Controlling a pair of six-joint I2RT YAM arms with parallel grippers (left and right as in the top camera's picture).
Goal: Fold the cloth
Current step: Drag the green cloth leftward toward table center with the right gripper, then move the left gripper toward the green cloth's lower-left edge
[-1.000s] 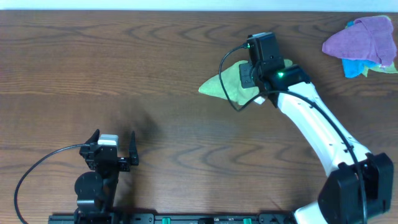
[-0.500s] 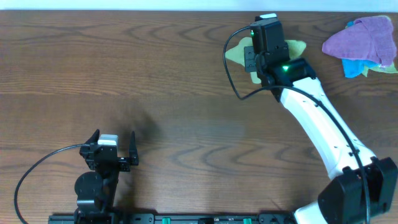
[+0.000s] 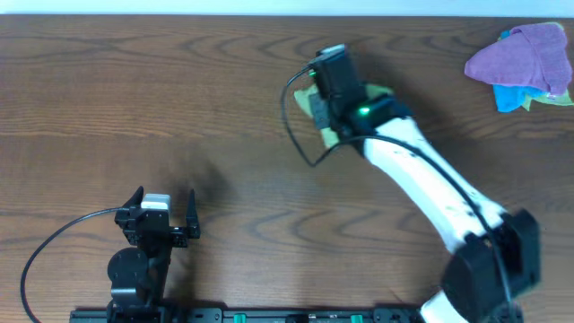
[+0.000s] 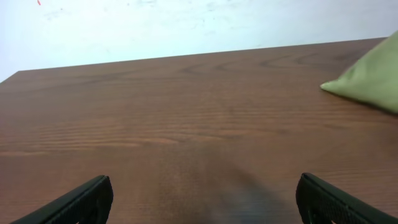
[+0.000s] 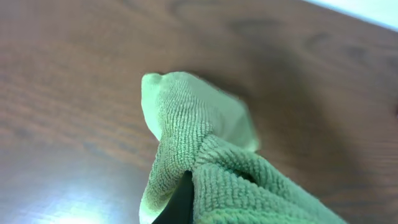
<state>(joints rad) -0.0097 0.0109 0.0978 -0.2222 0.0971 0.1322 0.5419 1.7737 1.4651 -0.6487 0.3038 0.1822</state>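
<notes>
The lime-green cloth (image 3: 308, 99) is bunched under my right gripper (image 3: 328, 106), right of centre in the far part of the table (image 3: 224, 108). In the right wrist view the cloth (image 5: 205, 143) wraps around a dark fingertip (image 5: 182, 200) and hangs in a gathered fold above the wood; the jaws are shut on it. A corner of the cloth (image 4: 370, 78) shows at the right edge of the left wrist view. My left gripper (image 3: 163, 206) stands open near the front left, far from the cloth, with nothing between its fingers (image 4: 81, 202).
A purple cloth (image 3: 525, 54) lies over a bright blue cloth (image 3: 511, 97) at the far right corner. The right arm (image 3: 430, 188) stretches diagonally from the front right. A black cable (image 3: 54, 247) loops by the left arm's base.
The right gripper has carried the green cloth toward the far edge and then left, keeping its hold. The left arm has not moved.
</notes>
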